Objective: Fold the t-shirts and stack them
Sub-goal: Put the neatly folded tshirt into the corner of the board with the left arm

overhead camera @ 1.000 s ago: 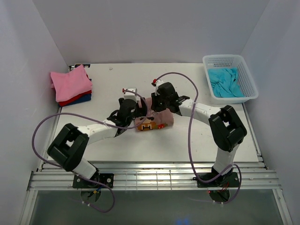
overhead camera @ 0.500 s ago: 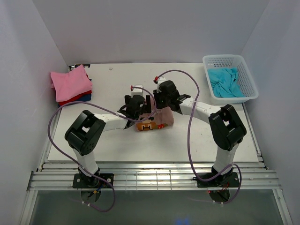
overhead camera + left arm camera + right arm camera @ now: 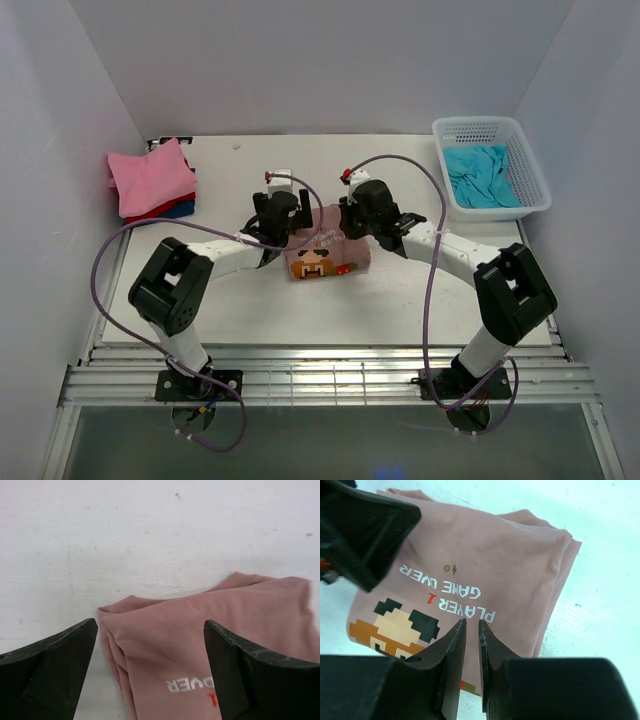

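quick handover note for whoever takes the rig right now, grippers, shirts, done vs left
Left gripper: wide open, over the far-left edge of the folded rose-brown shirt, holding nothing.
Right gripper: jaws nearly shut, above the same shirt's print, apparently holding nothing.
Rose-brown shirt: folded, print up, mid-table between the arms.
Stack at far left: pink on top, red and dark blue under it.
Turquoise shirt: crumpled in the white basket, far right.
Left: move the rose-brown shirt to the stack, then fold and stack the turquoise one.

basket [image 3: 532, 168]: white lattice (back right corner) | table [image 3: 400, 300]: white
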`<state>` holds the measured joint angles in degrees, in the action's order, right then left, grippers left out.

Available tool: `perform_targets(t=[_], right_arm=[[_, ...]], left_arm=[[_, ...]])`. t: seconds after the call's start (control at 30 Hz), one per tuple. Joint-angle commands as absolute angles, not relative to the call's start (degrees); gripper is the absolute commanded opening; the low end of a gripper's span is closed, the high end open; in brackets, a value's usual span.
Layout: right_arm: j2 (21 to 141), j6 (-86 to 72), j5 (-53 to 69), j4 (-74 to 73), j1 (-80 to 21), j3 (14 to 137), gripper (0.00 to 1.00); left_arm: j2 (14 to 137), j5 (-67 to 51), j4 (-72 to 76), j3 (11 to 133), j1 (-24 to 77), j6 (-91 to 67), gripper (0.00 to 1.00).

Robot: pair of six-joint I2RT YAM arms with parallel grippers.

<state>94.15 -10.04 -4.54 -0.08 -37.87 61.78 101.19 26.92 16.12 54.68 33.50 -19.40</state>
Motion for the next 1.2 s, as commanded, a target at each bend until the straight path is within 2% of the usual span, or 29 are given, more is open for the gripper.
perform_targets(t=[0.0, 0.17, 0.33, 0.5, 0.7, 1.17], right_arm=[[91.06, -9.23, -4.75, 2.63, -37.62, 59.86, 0.23], [92.46, -9.4, -0.62, 5.09, -37.53, 58.89, 0.23], [98.07, -11.16, 1.49, 5.89, -37.53, 58.8, 0.23], [104.14, -12.21, 0.62, 5.36, -37.53, 59.85, 0.22], [107.05, -12.74, 0.26, 4.92, -37.53, 59.94, 0.22], [106.26, -13.09, -1.58, 4.4, -37.53, 59.24, 0.22]], left_arm=[[88.36, 24.02, 14.34, 52.92, 33.57, -21.87, 0.98], [84.12, 19.78, 2.48, 49.49, 33.92, -31.44, 0.98], [80.43, 14.42, 2.19, 42.37, 34.1, -37.17, 0.98], [79.28, 7.83, 8.96, 36.22, 34.01, -38.58, 0.98], [80.51, 5.2, 15.63, 32.88, 33.32, -39.2, 0.98], [90.17, -3.95, 31.81, 26.45, 25.76, -42.62, 0.98]])
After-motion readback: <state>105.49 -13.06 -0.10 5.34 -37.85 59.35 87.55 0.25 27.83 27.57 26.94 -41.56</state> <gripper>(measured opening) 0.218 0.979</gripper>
